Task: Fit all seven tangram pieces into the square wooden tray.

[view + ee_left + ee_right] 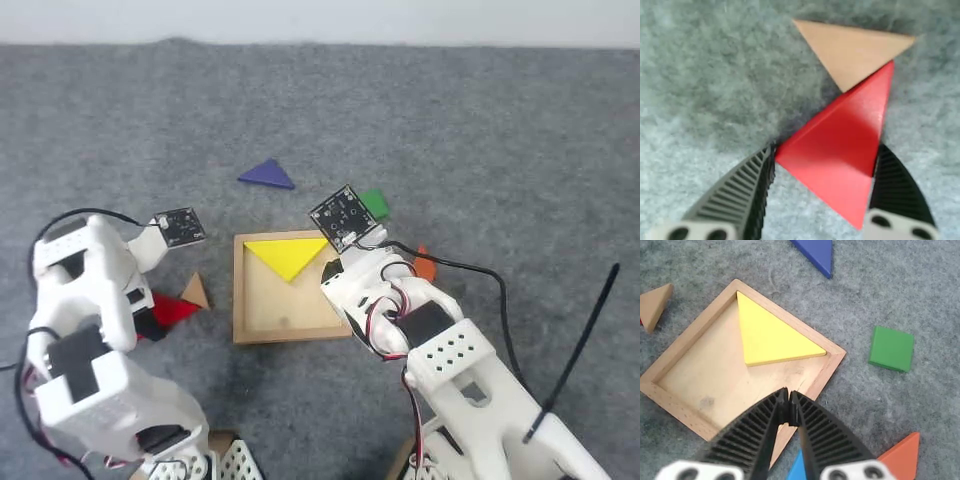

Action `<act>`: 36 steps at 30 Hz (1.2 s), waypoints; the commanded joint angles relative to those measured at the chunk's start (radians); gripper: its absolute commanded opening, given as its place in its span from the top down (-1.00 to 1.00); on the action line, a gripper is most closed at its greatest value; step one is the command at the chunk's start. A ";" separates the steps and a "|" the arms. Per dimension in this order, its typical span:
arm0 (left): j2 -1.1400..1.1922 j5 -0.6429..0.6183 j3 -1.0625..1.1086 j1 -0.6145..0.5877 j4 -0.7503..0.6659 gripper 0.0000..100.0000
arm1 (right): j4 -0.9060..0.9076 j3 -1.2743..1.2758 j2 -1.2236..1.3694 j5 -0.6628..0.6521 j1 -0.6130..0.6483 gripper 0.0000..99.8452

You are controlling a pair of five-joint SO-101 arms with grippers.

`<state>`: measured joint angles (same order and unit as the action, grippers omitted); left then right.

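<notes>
- The left tool (pixel 824 156) is closed on the red triangle (pixel 840 150), with one finger against each side of the piece.
- The tan triangle (pixel 852 50) lies just past this tool's fingertips, its corner touching the red triangle.
- The right tool (pixel 789 397) has its fingers pressed together and holds nothing. It is positioned over the wooden tray (pixel 710 370) rim.
- The yellow triangle (pixel 767 337) lies ahead of this tool, inside the tray, against a far corner.
- The green square (pixel 891 348) rests on the tabletop (pixel 920 285) beside the tray.
- The blue triangle (pixel 816 252) is the farthest piece.

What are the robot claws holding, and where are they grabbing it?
The left claw seems to pinch the red wooden triangle, one finger at a corner, the other on the opposite edge. The right claw is shut on nothing.
</notes>
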<state>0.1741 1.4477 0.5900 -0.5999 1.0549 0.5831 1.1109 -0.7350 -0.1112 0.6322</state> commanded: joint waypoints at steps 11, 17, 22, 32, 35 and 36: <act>0.054 -0.012 -0.012 -0.002 -0.006 0.55 | -0.019 -0.006 -0.038 0.009 0.005 0.98; 0.054 -0.018 -0.012 -0.005 -0.005 0.69 | -0.019 -0.006 -0.038 0.009 0.005 0.98; 0.018 -0.018 -0.002 -0.008 -0.002 0.72 | -0.019 -0.006 -0.038 0.009 0.005 0.98; -0.371 -0.014 0.116 -0.002 0.135 0.72 | -0.019 -0.006 -0.038 0.008 0.005 0.98; -0.420 -0.020 0.131 0.011 0.140 0.72 | -0.019 -0.006 -0.038 0.009 0.005 0.98; -0.423 -0.020 0.128 0.011 0.155 0.72 | -0.019 -0.006 -0.038 0.009 0.005 0.98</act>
<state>-0.1741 1.4369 0.7281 -0.6015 1.1838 0.5831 1.1109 -0.7350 -0.1112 0.6322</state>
